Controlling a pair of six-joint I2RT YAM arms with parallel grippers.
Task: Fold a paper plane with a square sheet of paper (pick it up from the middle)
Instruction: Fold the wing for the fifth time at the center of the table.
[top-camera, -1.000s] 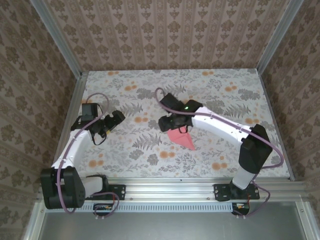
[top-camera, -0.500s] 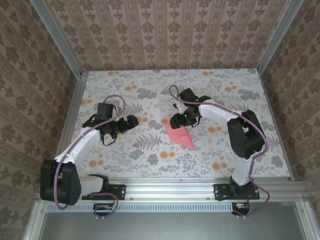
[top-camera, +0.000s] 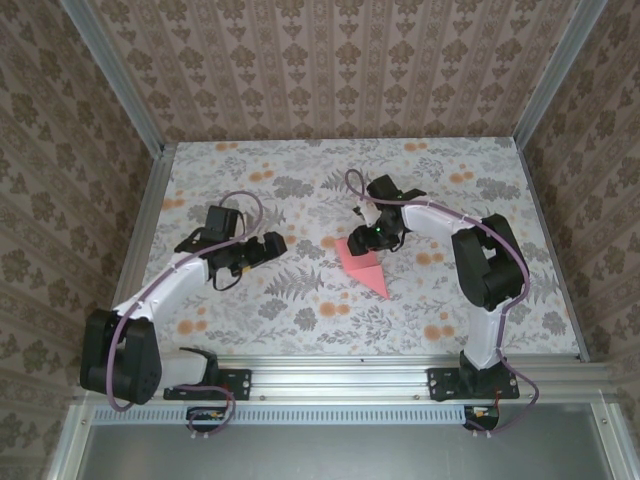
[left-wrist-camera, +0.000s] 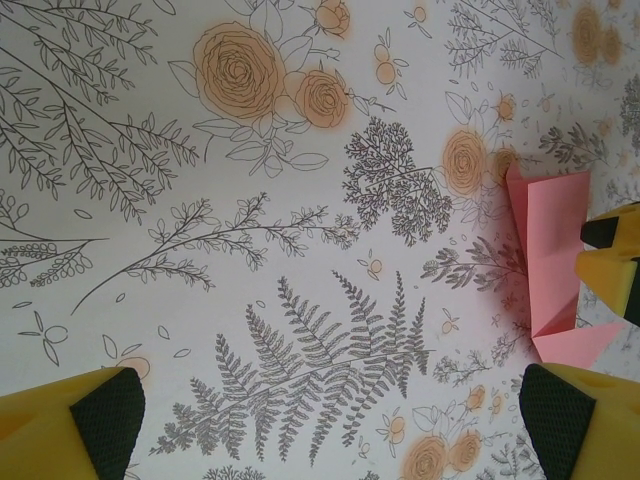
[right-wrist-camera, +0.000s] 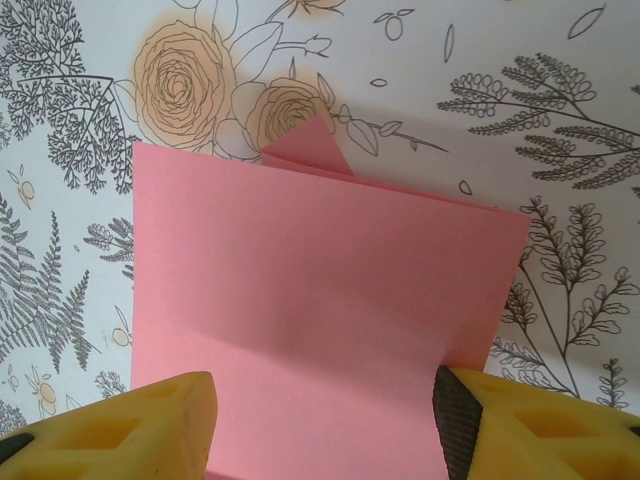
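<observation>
- Top external: arm bases sit on the metal rail (top-camera: 400, 372) at the near edge of the flower-print table (top-camera: 300, 315).
- Left arm reaches up the left side; left gripper (top-camera: 272, 245) hangs mid-table, aimed right toward the paper, well apart from it.
- Left wrist: left gripper (left-wrist-camera: 330, 430) has its jaws spread wide, nothing between them but printed tabletop; yellow fingers (left-wrist-camera: 105, 420) with dark pads sit at the bottom corners.
- Paper plane (top-camera: 366, 268) lies flat just right of table centre; pink-red, pointed tip toward the near edge, wide end farther back.
- Left wrist also catches the paper plane (left-wrist-camera: 548, 250) at the right edge, with a fold line visible and a yellow finger of the other arm against it.
- Right gripper (top-camera: 368, 238) is down at the plane's wide far end.
- Right wrist: right gripper (right-wrist-camera: 320, 430) has its jaws partly apart, straddling the paper plane (right-wrist-camera: 320, 290); left finger overlaps the sheet, right pad sits at its edge. Cannot tell if it is clamped.
- Small folded flap pokes out at the sheet's far edge.
- Patterned walls (top-camera: 330, 70) close off the back.
</observation>
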